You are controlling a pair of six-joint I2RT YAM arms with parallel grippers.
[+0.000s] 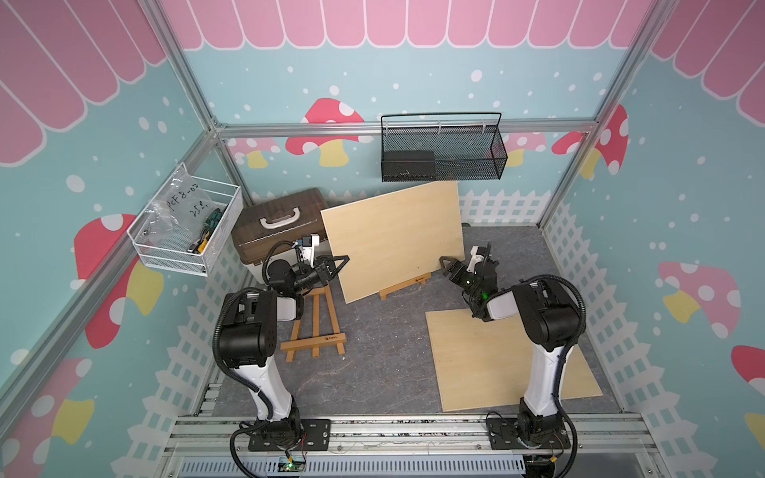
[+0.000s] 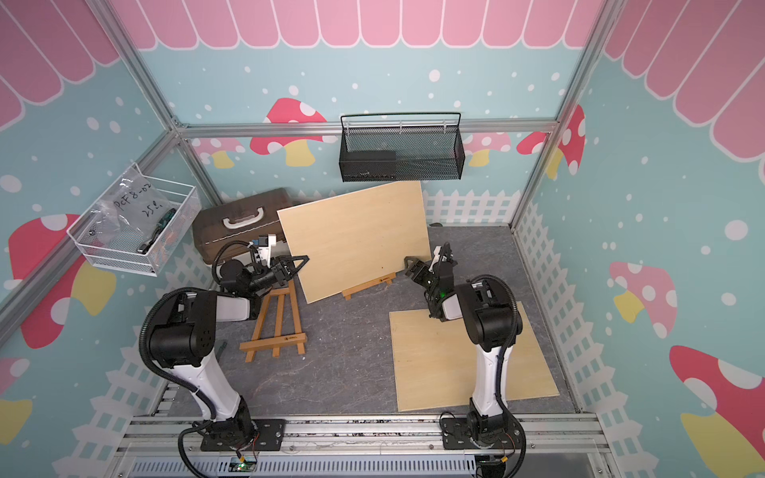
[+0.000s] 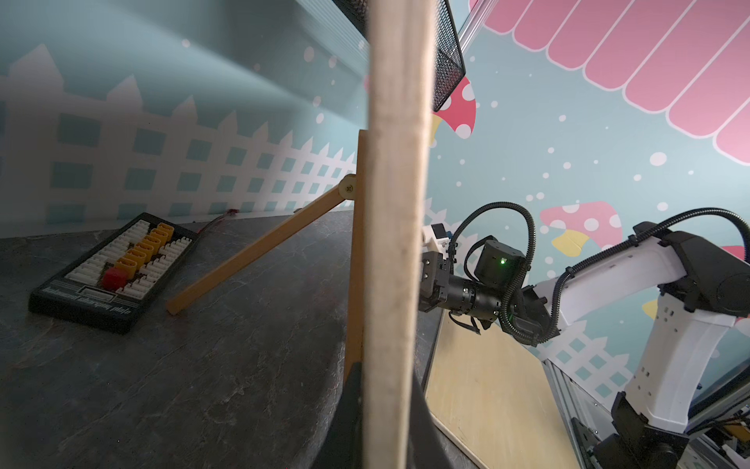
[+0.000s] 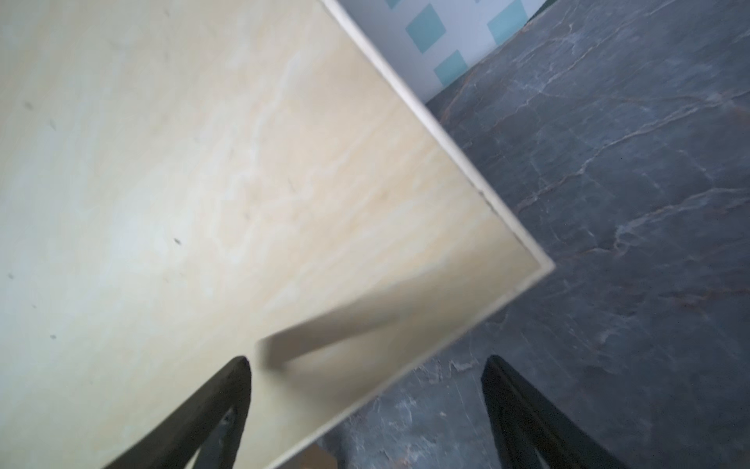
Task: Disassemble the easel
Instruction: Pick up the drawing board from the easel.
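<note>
"pcf8-02" handwritten on plastic bag (image 1: 179, 203)

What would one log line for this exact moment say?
left gripper: shut on board edge | right gripper: open at board's lower corner | board: against standing easel

We reach our black-and-white left arm (image 1: 248, 327) forward, its black left gripper (image 1: 343, 260) clamped on the side edge of the pale plywood board (image 1: 393, 240), while our right arm (image 1: 546, 318) bends inward, its right gripper (image 1: 447, 265) spread wide near the opposite lower corner.
</note>
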